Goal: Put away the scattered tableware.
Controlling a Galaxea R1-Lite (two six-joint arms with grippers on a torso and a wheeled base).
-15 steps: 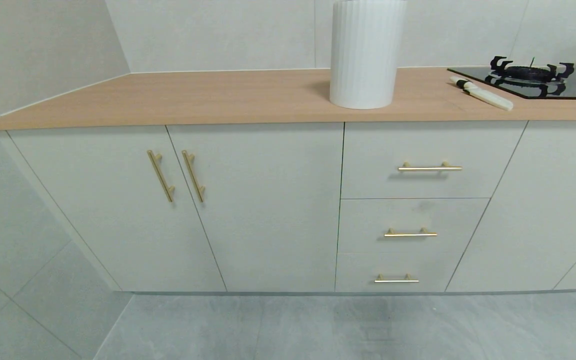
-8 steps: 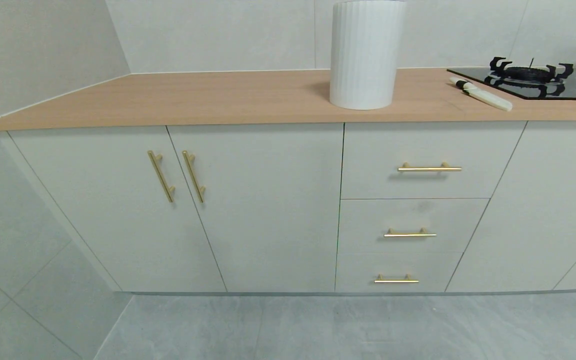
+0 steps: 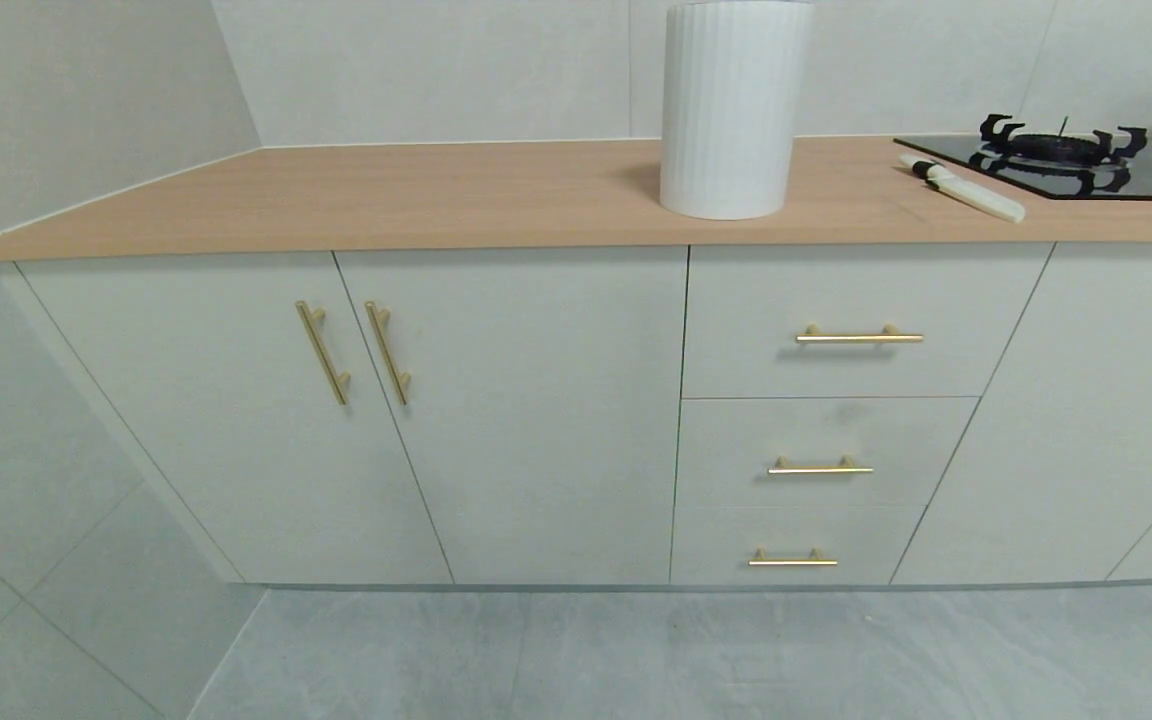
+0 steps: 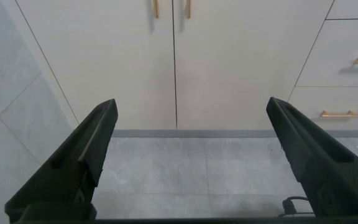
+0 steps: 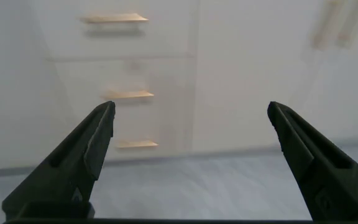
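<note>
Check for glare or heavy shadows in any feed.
Head view: the glass hob mirrors its grates without glare, and the ribbed canister throws a soft shadow on the countertop. Right wrist view: faint shadows under the drawer handles. Left wrist view: evenly lit floor.

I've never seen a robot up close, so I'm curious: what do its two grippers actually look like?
Both look alike. The left gripper and the right gripper each have two matte, near-black jaws: long wedges, broad at the base, tapering to blunt tips. A thin dark cable curls by the left one's base. The surfaces look plain and unmarked.
</note>
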